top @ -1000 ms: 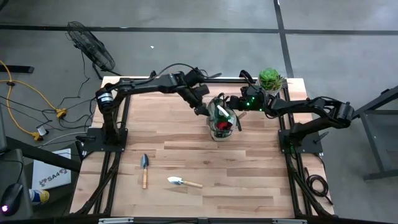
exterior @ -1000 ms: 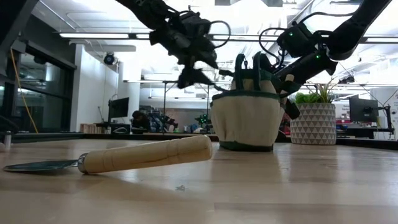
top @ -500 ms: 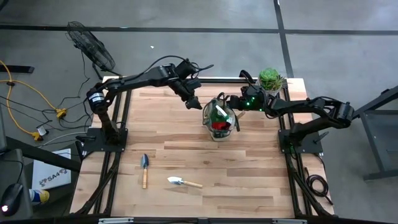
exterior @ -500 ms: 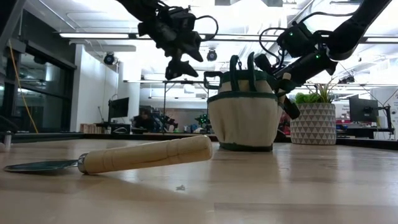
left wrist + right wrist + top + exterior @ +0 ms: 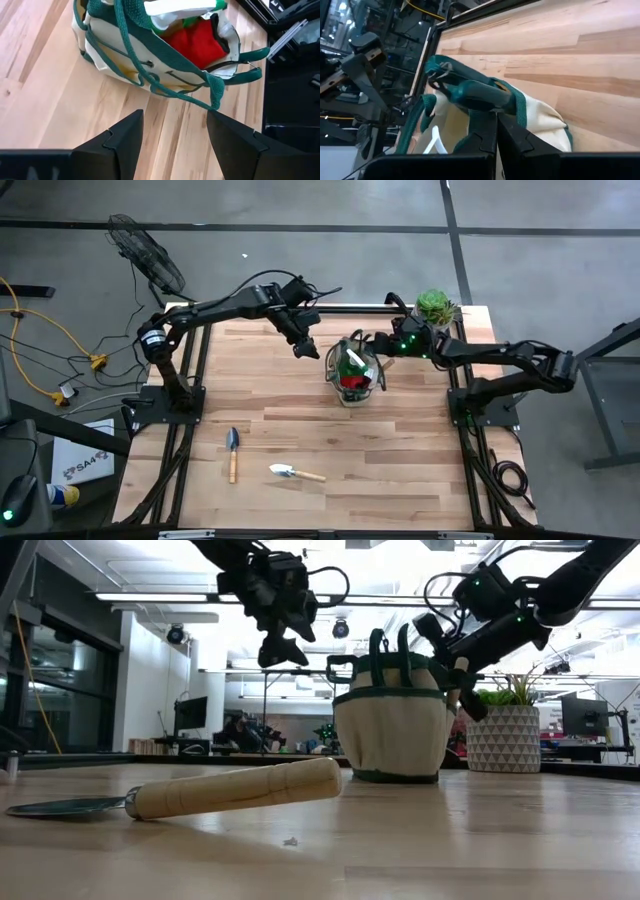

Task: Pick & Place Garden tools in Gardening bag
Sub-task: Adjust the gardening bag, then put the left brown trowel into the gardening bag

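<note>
The gardening bag (image 5: 352, 370), tan with green trim and loop handles, stands on its base at the table's far middle. It holds a red item (image 5: 200, 42) and a white-and-green spray bottle (image 5: 180, 7). My left gripper (image 5: 303, 347) hangs open and empty in the air just left of the bag, which shows beyond its fingers in the left wrist view (image 5: 125, 50). My right gripper (image 5: 378, 347) is shut on the bag at its far right side. Two wooden-handled trowels (image 5: 233, 452) (image 5: 295, 473) lie flat near the table's front. My right gripper pinches the bag's green rim trim (image 5: 485, 97) between its two fingers, at the bag's far right side. The fingers come from the table's right, slanting down. The bag stands upright with its base on the table.
A green succulent in a pale patterned pot (image 5: 435, 307) stands at the far right corner, close behind my right arm. One trowel's wooden handle (image 5: 235, 787) lies in the low view's foreground. A fan (image 5: 150, 260) stands on the floor beyond the table's far left corner.
My left gripper has drawn back from the bag's rim, going up and toward the table's left edge. The bag, which was leaning and pulled out of shape, has settled upright and rounder. My right gripper has kept its hold and risen slightly.
</note>
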Tool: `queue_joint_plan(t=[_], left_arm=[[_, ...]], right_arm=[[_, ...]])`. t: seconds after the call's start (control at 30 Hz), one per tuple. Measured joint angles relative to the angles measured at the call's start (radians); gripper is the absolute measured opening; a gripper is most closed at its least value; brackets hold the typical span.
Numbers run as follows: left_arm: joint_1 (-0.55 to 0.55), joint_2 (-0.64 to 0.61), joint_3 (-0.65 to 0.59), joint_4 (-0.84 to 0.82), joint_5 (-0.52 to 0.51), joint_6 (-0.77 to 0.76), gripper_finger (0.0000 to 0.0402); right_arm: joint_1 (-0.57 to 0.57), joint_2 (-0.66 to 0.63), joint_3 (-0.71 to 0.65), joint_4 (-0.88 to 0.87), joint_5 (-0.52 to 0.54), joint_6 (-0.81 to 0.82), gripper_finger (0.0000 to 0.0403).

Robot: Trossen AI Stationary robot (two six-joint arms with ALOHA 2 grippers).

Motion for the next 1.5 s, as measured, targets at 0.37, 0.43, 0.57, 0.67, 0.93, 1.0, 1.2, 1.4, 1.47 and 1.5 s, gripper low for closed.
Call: queue_joint_plan(t=[0.37, 0.43, 0.57, 0.67, 0.93, 1.0, 1.2, 1.4, 1.47, 1.5], left_arm=[[0.011, -0.045, 0.0, 0.002, -0.032, 0.001, 0.0214], [0.019, -0.057, 0.0, -0.001, -0.039, 0.007, 0.0214], [0.04, -0.083, 0.0, -0.01, -0.053, 0.017, 0.0214], [0.058, -0.105, 0.0, -0.029, -0.059, 0.025, 0.0214], [0.092, -0.162, 0.0, -0.111, -0.11, 0.077, 0.0214], [0.092, -0.169, 0.002, -0.126, -0.122, 0.095, 0.0214], [0.091, -0.178, 0.001, -0.23, -0.153, 0.22, 0.0214], [0.091, -0.177, -0.008, -0.283, -0.163, 0.329, 0.0214], [0.091, -0.177, -0.018, -0.312, -0.161, 0.376, 0.0214], [0.091, -0.177, -0.021, -0.324, -0.161, 0.397, 0.0214]], right_arm=[[0.003, -0.047, 0.0, -0.054, 0.014, -0.021, 0.0029], [0.003, -0.047, 0.0, -0.056, 0.014, -0.02, 0.0047], [-0.001, -0.06, 0.0, -0.061, 0.014, -0.024, 0.0078], [-0.001, -0.084, 0.0, -0.081, 0.014, -0.028, 0.0093], [-0.001, -0.234, 0.0, -0.24, 0.039, -0.052, 0.0105], [-0.001, -0.28, 0.0, -0.268, 0.055, -0.053, 0.0105], [-0.001, -0.415, 0.0, -0.35, 0.067, -0.07, 0.0105], [-0.001, -0.51, 0.0, -0.389, 0.07, -0.078, 0.0105], [0.0, -0.537, 0.0, -0.404, 0.063, -0.078, 0.0105], [0.003, -0.551, 0.0, -0.412, 0.061, -0.078, 0.0105]])
